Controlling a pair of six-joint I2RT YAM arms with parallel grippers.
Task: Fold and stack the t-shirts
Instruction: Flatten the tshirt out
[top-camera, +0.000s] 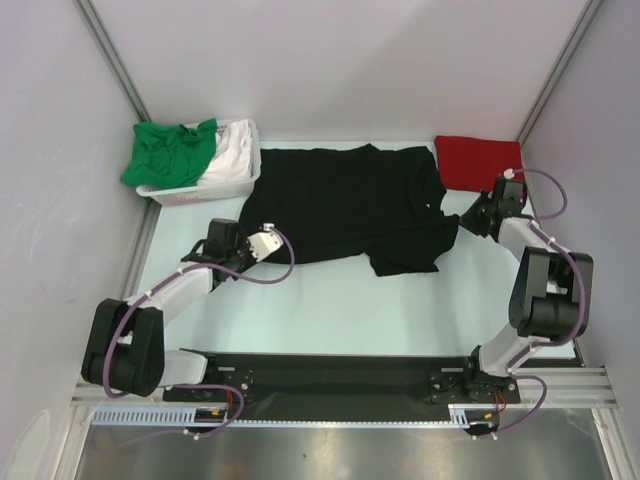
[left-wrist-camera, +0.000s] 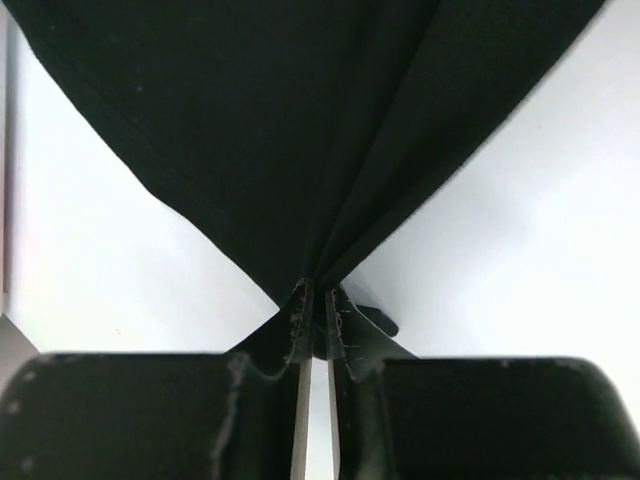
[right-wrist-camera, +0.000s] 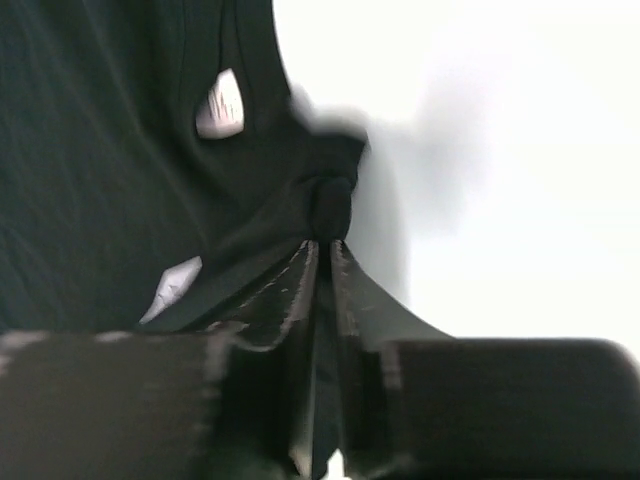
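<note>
The black t-shirt (top-camera: 350, 205) lies spread on the table's middle. My left gripper (top-camera: 247, 232) is shut on its near left corner; in the left wrist view the cloth (left-wrist-camera: 300, 130) fans out from the closed jaws (left-wrist-camera: 318, 295). My right gripper (top-camera: 466, 220) is shut on the shirt's right edge; the right wrist view shows bunched black cloth (right-wrist-camera: 120, 180) at the jaw tips (right-wrist-camera: 325, 245). A folded red t-shirt (top-camera: 478, 162) lies at the back right. A green t-shirt (top-camera: 170, 150) and a white t-shirt (top-camera: 228, 152) sit in the basket.
A white plastic basket (top-camera: 200, 190) stands at the back left by the wall. Grey walls close in the table on the left, back and right. The arm bases sit on a black rail (top-camera: 340, 375) at the near edge.
</note>
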